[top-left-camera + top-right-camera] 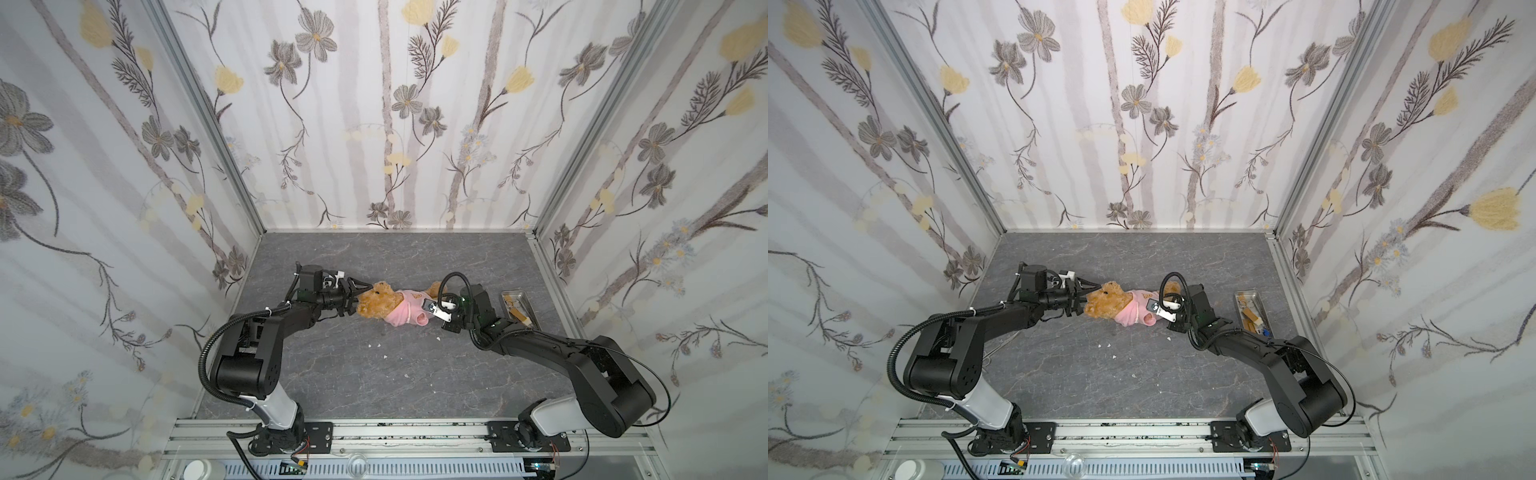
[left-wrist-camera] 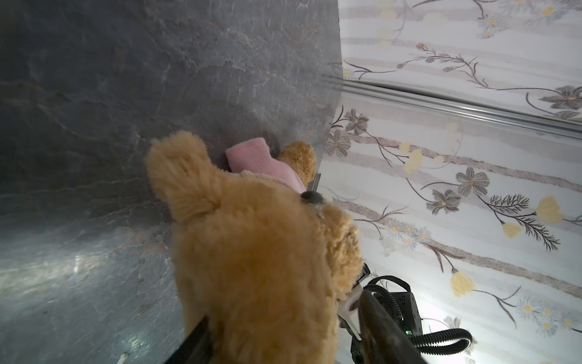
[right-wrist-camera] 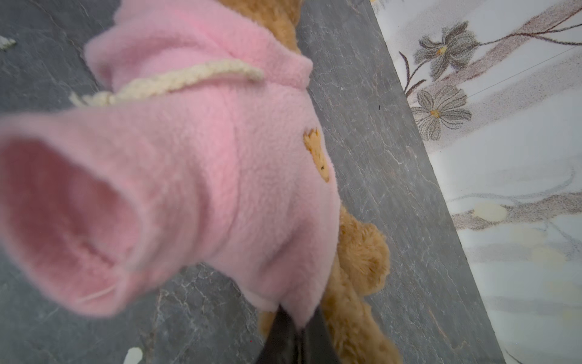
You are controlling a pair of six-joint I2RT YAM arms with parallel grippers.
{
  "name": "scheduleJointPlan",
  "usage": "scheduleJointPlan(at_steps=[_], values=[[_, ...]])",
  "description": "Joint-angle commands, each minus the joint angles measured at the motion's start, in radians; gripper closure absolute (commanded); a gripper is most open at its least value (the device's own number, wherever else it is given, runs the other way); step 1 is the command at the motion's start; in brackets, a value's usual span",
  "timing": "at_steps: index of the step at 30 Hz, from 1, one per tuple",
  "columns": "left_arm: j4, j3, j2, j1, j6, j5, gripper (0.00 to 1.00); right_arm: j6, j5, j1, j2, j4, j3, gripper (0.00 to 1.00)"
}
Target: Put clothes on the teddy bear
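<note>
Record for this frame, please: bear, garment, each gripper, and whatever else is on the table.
teddy bear: lying on the table, head toward the left arm
pink hoodie: over the bear's torso, head bare
sleeve: open end shows no paw
left gripper: open, jaws on either side of the bear's head
right gripper: shut on the hoodie's hem
metal tray: right of the bear, apart from it, small items inside
white scraps: scattered on the grey surface in front of the bear
</note>
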Motion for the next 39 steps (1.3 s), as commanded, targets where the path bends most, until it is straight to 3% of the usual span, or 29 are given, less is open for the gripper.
scheduleJointPlan(at_steps=[1, 5, 10, 15, 19, 22, 25, 34, 39], values=[[-0.07, 0.039, -0.001, 0.039, 0.125, -0.067, 0.29, 0.116, -0.071, -0.001, -0.053, -0.075, 0.015, 1.0], [-0.3, 0.125, -0.054, 0.073, 0.386, -0.258, 0.26, 0.228, -0.115, -0.003, -0.109, -0.115, 0.009, 1.0], [-0.346, 0.099, -0.274, 0.045, 0.807, -0.513, 0.25, 0.309, -0.159, -0.008, -0.13, -0.191, 0.033, 1.0], [-0.333, 0.021, -0.463, -0.203, 1.321, -0.599, 0.24, 0.358, -0.226, -0.051, -0.129, -0.237, 0.061, 1.0], [-0.319, -0.052, -0.514, -0.383, 1.704, -0.539, 0.14, 0.412, -0.311, -0.093, -0.12, -0.261, 0.095, 1.0], [-0.285, -0.081, -0.496, -0.468, 1.889, -0.515, 0.05, 0.433, -0.349, -0.106, -0.115, -0.267, 0.095, 1.0], [-0.267, -0.044, -0.416, -0.523, 1.961, -0.536, 0.06, 0.454, -0.371, -0.119, -0.109, -0.271, 0.095, 1.0], [-0.252, 0.086, -0.156, -0.606, 2.006, -0.553, 0.09, 0.486, -0.395, -0.132, -0.076, -0.296, 0.144, 1.0], [-0.195, 0.154, -0.034, -0.606, 1.983, -0.569, 0.18, 0.499, -0.413, -0.134, -0.072, -0.283, 0.139, 1.0]])
